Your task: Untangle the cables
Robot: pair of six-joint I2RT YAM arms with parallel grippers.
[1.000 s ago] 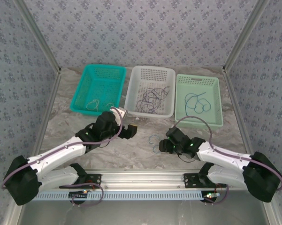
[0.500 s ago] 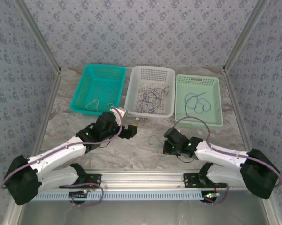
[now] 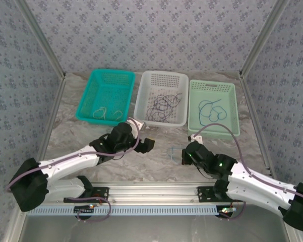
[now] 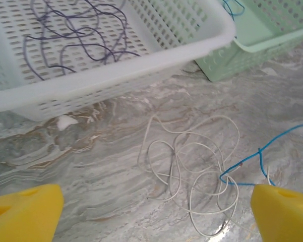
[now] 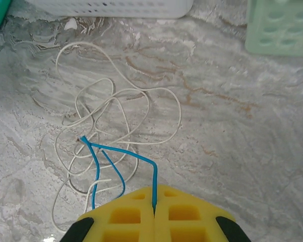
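On the marble table between the arms lies a tangle of a pale whitish cable (image 5: 116,113) and a blue cable (image 5: 120,154). My right gripper (image 5: 154,191) is shut on one strand of the blue cable, which runs up from the tangle into the seam of the yellow jaws. The blue cable's bent end is still hooked in the white loops. My left gripper (image 4: 156,214) stands open just left of the tangle, its yellow fingertips (image 4: 25,212) wide apart above the white cable (image 4: 191,161). From above, the tangle (image 3: 172,152) sits between the left gripper (image 3: 147,144) and the right gripper (image 3: 186,154).
Three baskets stand in a row behind the tangle. A teal basket (image 3: 98,83) holds pale cables (image 3: 106,113). The white basket (image 3: 141,101) holds dark cables (image 3: 162,107), and the green basket (image 3: 232,101) holds a blue cable (image 3: 211,111). The white basket's front wall (image 4: 106,85) is close to the left gripper.
The right gripper has shut on the blue cable and lifted it toward the right, drawing it from the tangle. The left gripper has moved right, closer to the tangle, still open.
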